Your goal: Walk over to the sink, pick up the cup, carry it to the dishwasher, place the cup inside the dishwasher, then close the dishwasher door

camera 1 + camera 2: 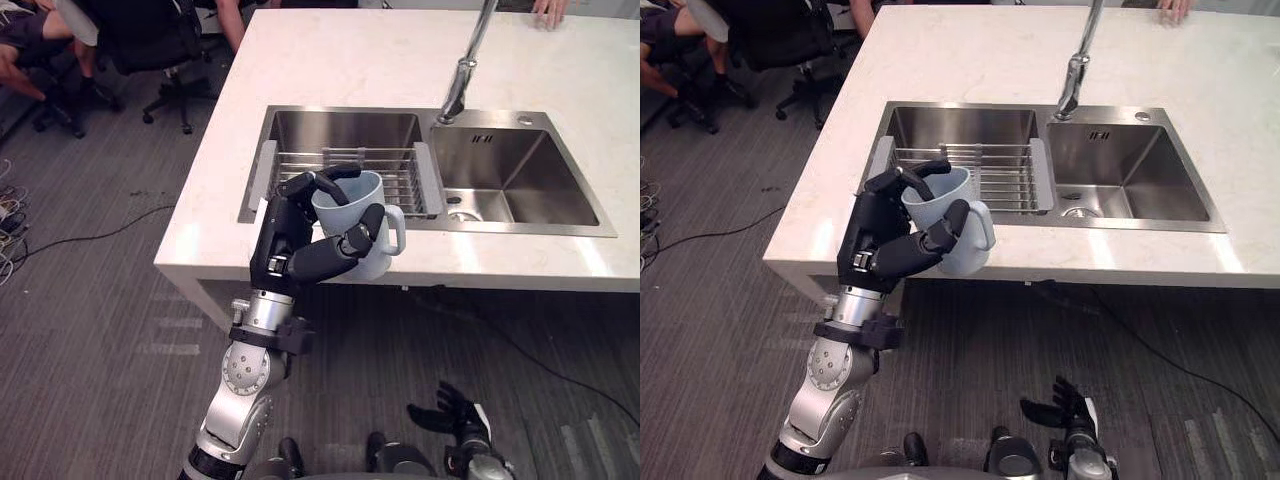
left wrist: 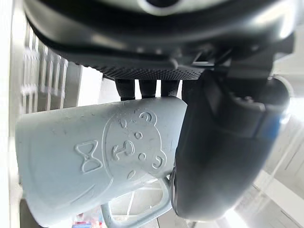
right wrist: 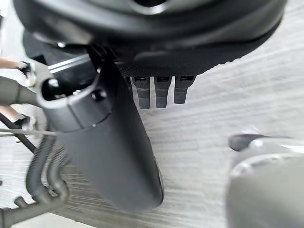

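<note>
A pale blue cup (image 1: 358, 215) with a handle and a raised bear pattern (image 2: 95, 161) is held upright in my left hand (image 1: 300, 245), above the counter's front edge. The fingers hook over the rim and the thumb (image 2: 218, 152) presses on the outside, so the hand is shut on it. Behind the cup lies the steel double sink (image 1: 500, 170) with a wire rack (image 1: 400, 175) across its left basin. My right hand (image 1: 455, 415) hangs low by the floor with its fingers relaxed and nothing in it; its thumb (image 3: 109, 142) stands out straight.
A white stone counter (image 1: 380, 60) holds the sink and a tall tap (image 1: 462, 80). Office chairs (image 1: 150, 50) and seated people stand at the far left. A person's hand (image 1: 550, 12) rests on the far counter edge. Grey carpet (image 1: 90, 300) lies open at the left.
</note>
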Controlling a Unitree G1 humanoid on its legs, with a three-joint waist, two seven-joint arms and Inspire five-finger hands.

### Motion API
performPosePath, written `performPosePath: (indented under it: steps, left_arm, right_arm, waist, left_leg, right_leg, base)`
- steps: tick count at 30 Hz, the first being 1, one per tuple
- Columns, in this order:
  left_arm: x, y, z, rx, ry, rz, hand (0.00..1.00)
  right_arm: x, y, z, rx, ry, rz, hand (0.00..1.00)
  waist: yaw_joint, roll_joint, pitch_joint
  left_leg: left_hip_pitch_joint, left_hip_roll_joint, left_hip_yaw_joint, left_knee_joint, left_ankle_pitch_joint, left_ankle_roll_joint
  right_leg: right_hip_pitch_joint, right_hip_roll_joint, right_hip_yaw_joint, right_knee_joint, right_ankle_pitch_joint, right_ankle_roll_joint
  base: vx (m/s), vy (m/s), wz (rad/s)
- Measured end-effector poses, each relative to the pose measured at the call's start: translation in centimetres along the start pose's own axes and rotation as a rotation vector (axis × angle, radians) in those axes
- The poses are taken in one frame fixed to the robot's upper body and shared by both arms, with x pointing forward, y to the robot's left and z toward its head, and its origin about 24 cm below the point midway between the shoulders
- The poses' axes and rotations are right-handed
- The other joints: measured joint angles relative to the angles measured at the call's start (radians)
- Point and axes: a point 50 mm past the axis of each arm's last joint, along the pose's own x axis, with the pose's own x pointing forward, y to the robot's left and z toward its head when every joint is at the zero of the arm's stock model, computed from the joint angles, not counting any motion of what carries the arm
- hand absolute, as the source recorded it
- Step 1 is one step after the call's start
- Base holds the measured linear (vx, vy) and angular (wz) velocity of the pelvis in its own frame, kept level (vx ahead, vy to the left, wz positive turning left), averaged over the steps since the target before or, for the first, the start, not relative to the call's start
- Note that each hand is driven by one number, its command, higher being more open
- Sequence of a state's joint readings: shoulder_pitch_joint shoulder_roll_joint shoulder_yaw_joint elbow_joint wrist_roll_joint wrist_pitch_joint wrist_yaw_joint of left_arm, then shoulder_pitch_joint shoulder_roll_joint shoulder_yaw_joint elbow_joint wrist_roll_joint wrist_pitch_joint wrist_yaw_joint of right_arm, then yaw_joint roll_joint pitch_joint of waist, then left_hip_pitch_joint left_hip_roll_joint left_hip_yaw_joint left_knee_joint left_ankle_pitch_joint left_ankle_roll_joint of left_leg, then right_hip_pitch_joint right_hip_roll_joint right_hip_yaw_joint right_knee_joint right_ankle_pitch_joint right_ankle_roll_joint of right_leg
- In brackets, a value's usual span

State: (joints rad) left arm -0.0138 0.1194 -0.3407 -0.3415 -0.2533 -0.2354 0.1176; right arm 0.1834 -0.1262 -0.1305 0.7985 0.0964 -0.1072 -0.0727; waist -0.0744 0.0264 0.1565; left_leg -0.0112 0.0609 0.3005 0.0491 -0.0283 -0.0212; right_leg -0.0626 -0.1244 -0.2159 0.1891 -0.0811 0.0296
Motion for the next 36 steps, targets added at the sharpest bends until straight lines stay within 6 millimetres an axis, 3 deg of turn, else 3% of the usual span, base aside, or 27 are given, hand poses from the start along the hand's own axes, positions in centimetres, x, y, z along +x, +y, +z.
performPosePath:
  steps: [9, 11, 13, 14, 15, 16, 18, 19, 21, 22, 24, 26, 27, 28, 29, 30, 32, 33, 34, 36]
  left_arm:
    - [-0.7, 1.6, 0.0, 0.032, 0.016, 0.076, 0.30]
    - [-1.4, 1.8, -0.4, 0.027, 0.043, 0.095, 0.30]
    - [-1.6, 1.7, -0.4, 0.019, 0.049, 0.098, 0.30]
    - [-1.5, 1.6, -0.3, 0.010, 0.046, 0.101, 0.30]
    - [-1.5, 1.6, -0.3, 0.010, 0.047, 0.101, 0.30]
    - [-1.5, 1.7, -0.4, 0.009, 0.048, 0.108, 0.30]
    - [-1.9, 2.5, -0.3, 0.021, 0.054, 0.145, 0.30]
    - [-2.0, 2.6, -0.3, 0.025, 0.054, 0.151, 0.30]
    - [-2.2, 3.2, 0.0, 0.040, 0.048, 0.169, 0.30]
    - [-2.4, 3.5, 0.1, 0.048, 0.049, 0.176, 0.30]
    - [-2.9, 3.6, -0.2, 0.011, 0.077, 0.193, 0.30]
    - [-2.9, 3.0, -0.5, -0.004, 0.092, 0.169, 0.30]
    - [-2.9, 2.4, -0.8, -0.016, 0.110, 0.128, 0.30]
    - [-3.0, 2.1, -0.8, -0.017, 0.116, 0.108, 0.30]
    - [-3.1, 1.9, -1.0, -0.017, 0.131, 0.092, 0.30]
    - [-3.2, 2.0, -1.2, -0.012, 0.140, 0.087, 0.30]
    - [-3.4, 2.1, -1.7, -0.011, 0.162, 0.087, 0.30]
    - [-3.4, 2.2, -2.0, -0.004, 0.175, 0.084, 0.30]
    - [-3.4, 2.3, -2.3, -0.005, 0.186, 0.083, 0.30]
    - [-3.6, 2.1, -3.0, -0.031, 0.216, 0.082, 0.30]
  right_arm:
    - [0.2, 0.8, 0.4, -0.004, -0.010, 0.026, 0.90]
    - [0.0, 0.8, -0.2, -0.016, 0.011, 0.029, 0.90]
    - [0.1, 0.8, -0.2, -0.022, 0.016, 0.022, 0.90]
    - [0.2, 0.6, 0.1, -0.021, 0.010, 0.012, 0.90]
    - [0.2, 0.5, 0.1, -0.021, 0.008, 0.007, 0.90]
    - [0.3, 0.0, 0.2, -0.032, 0.004, -0.006, 0.90]
    - [0.5, -1.3, 0.8, -0.062, -0.009, -0.035, 0.90]
    - [0.5, -1.6, 0.9, -0.070, -0.012, -0.043, 0.90]
    - [1.1, -2.2, 2.4, -0.086, -0.050, -0.062, 0.90]
    - [1.3, -2.1, 3.1, -0.086, -0.069, -0.062, 0.90]
    - [2.1, -1.7, 5.3, -0.090, -0.119, -0.059, 0.90]
    - [2.3, -1.2, 6.0, -0.097, -0.136, -0.046, 0.90]
    - [2.3, -0.6, 6.2, -0.090, -0.141, -0.027, 0.90]
    - [2.3, -0.2, 6.1, -0.083, -0.140, -0.016, 0.90]
    - [2.3, 0.6, 6.0, -0.075, -0.138, 0.011, 0.90]
    - [2.1, 1.3, 5.5, -0.072, -0.129, 0.031, 0.90]
    - [1.7, 1.8, 5.0, -0.068, -0.130, 0.047, 0.90]
    - [1.4, 1.8, 4.7, -0.062, -0.132, 0.049, 0.90]
    - [1.0, 1.6, 4.1, -0.061, -0.122, 0.045, 0.90]
    - [0.5, 1.1, 2.7, -0.062, -0.087, 0.035, 0.90]
  waist:
    - [0.011, -0.008, -0.016]
    - [0.020, -0.010, -0.026]
    - [0.030, -0.008, -0.027]
    - [0.029, -0.007, -0.028]
    - [0.027, -0.008, -0.028]
    - [0.027, -0.009, -0.027]
    - [0.026, 0.006, -0.034]
    - [0.025, 0.007, -0.039]
    - [0.038, 0.004, -0.045]
    - [0.040, 0.003, -0.046]
    - [0.039, 0.002, -0.046]
    - [0.037, -0.003, -0.044]
    - [0.021, -0.003, -0.043]
    - [0.018, -0.003, -0.043]
    - [0.014, -0.003, -0.043]
    - [0.007, -0.006, -0.042]
    - [0.007, -0.006, -0.043]
    - [0.000, -0.008, -0.044]
    - [-0.004, -0.009, -0.044]
    - [-0.018, -0.014, -0.044]
  left_leg:
    - [0.001, -0.030, -0.029, -0.018, 0.017, 0.031]
    - [-0.020, -0.037, -0.079, -0.029, 0.029, 0.035]
    - [-0.073, -0.056, -0.167, -0.044, 0.067, 0.023]
    - [-0.096, -0.051, -0.161, -0.082, 0.071, 0.014]
    - [-0.104, -0.040, -0.102, -0.089, 0.061, 0.022]
    - [-0.128, -0.008, 0.059, -0.071, 0.043, 0.027]
    - [-0.132, 0.110, 0.459, 0.035, 0.035, 0.071]
    - [-0.126, 0.124, 0.524, 0.058, 0.037, 0.082]
    - [-0.143, 0.095, 0.543, 0.086, 0.008, 0.125]
    - [-0.154, 0.077, 0.517, 0.091, 0.009, 0.126]
    - [-0.157, 0.002, 0.421, 0.098, -0.019, 0.154]
    - [-0.146, -0.039, 0.350, 0.116, -0.048, 0.170]
    - [-0.133, -0.071, 0.257, 0.133, -0.075, 0.188]
    - [-0.130, -0.078, 0.223, 0.136, -0.086, 0.196]
    - [-0.109, -0.089, 0.160, 0.127, -0.095, 0.198]
    - [-0.080, -0.104, 0.105, 0.118, -0.099, 0.191]
    - [-0.043, -0.128, 0.035, 0.118, -0.106, 0.173]
    - [-0.036, -0.143, -0.018, 0.129, -0.111, 0.168]
    - [-0.036, -0.155, -0.066, 0.146, -0.114, 0.165]
    - [-0.033, -0.171, -0.150, 0.177, -0.125, 0.148]
  right_leg:
    - [0.036, -0.015, -0.024, -0.057, 0.045, 0.017]
    - [0.048, -0.019, -0.076, -0.070, 0.046, 0.018]
    - [0.050, -0.033, -0.183, -0.071, 0.046, 0.018]
    - [0.055, -0.051, -0.269, -0.074, 0.045, 0.017]
    - [0.063, -0.059, -0.318, -0.078, 0.045, 0.017]
    - [0.087, -0.081, -0.411, -0.081, 0.043, 0.013]
    - [0.154, -0.104, -0.581, -0.060, 0.027, 0.024]
    - [0.170, -0.116, -0.622, -0.045, 0.020, 0.033]
    - [0.201, -0.163, -0.725, -0.016, 0.014, 0.042]
    - [0.208, -0.176, -0.745, -0.008, 0.011, 0.047]
    - [0.247, -0.271, -0.798, 0.114, -0.003, 0.068]
    - [0.250, -0.354, -0.752, 0.279, 0.008, 0.051]
    - [0.201, -0.390, -0.545, 0.463, 0.053, -0.021]
    - [0.154, -0.363, -0.417, 0.525, 0.002, -0.003]
    - [0.073, -0.270, -0.201, 0.598, -0.092, 0.018]
    - [0.022, -0.196, -0.083, 0.602, -0.157, 0.013]
    - [-0.054, -0.127, 0.042, 0.533, -0.218, 0.013]
    - [-0.104, -0.071, 0.170, 0.464, -0.231, 0.022]
    - [-0.129, -0.021, 0.286, 0.405, -0.234, 0.032]
    - [-0.137, 0.023, 0.427, 0.329, -0.232, 0.058]
  base:
    - [-0.05, 0.062, 0.11]
    - [-0.04, -0.012, 0.75]
    - [-0.05, -0.008, 1.47]
    - [-0.06, 0.027, 1.81]
    - [-0.06, 0.068, 2.25]
    - [-0.04, 0.120, 2.33]
    - [0.02, 0.181, 2.42]
    - [0.09, 0.199, 1.85]
    - [0.10, 0.197, 1.45]
    - [0.09, 0.178, 1.32]
    - [0.10, 0.215, 1.39]
    - [0.15, 0.263, 1.44]
    - [0.19, 0.232, 1.58]
    - [0.23, 0.165, 1.88]
    - [0.23, 0.090, 1.59]
    - [0.19, 0.065, 1.51]
    - [0.21, 0.014, 1.30]
    - [0.26, -0.016, 1.50]
    - [0.19, -0.045, 1.44]
    - [0.23, -0.105, 1.59]
